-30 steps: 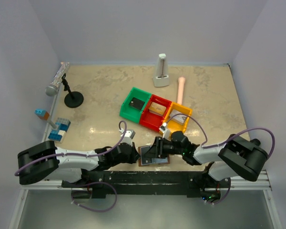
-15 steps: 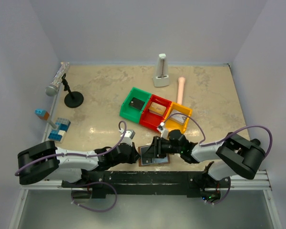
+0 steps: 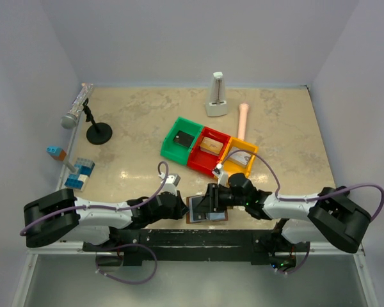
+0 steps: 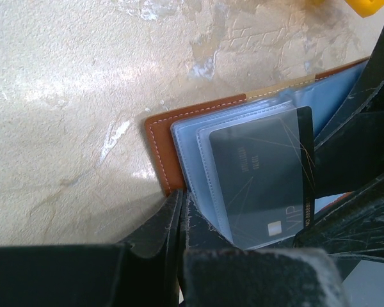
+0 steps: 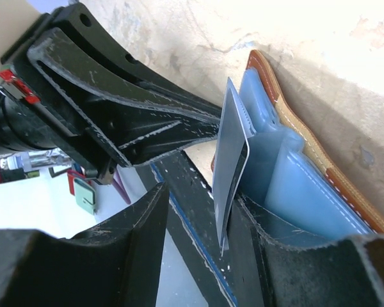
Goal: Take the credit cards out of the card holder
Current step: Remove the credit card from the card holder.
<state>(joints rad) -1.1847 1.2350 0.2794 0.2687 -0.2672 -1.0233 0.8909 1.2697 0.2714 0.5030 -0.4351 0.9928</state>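
The card holder (image 3: 208,212) lies open at the table's near edge, brown outside (image 4: 163,147) with pale blue sleeves (image 5: 294,173). A dark credit card (image 4: 262,173) marked VIP sticks partway out of a sleeve. My left gripper (image 4: 181,198) is shut, its tips resting at the holder's left edge (image 3: 181,206). My right gripper (image 5: 201,204) is open around the card's free end (image 5: 233,153). The card leans on the right finger and the left finger (image 5: 141,224) stands apart from it. In the top view the right gripper (image 3: 211,199) is over the holder.
Green (image 3: 181,139), red (image 3: 210,146) and yellow (image 3: 240,157) bins stand just behind the holder. A microphone on a stand (image 3: 83,109), toy blocks (image 3: 80,173), a white upright object (image 3: 216,96) and a pink cylinder (image 3: 243,118) lie farther off. The black base rail (image 3: 198,238) runs along the near edge.
My right arm's elbow has swung out to the right while its gripper stayed at the card holder, jaws slightly narrower. The left arm has not moved.
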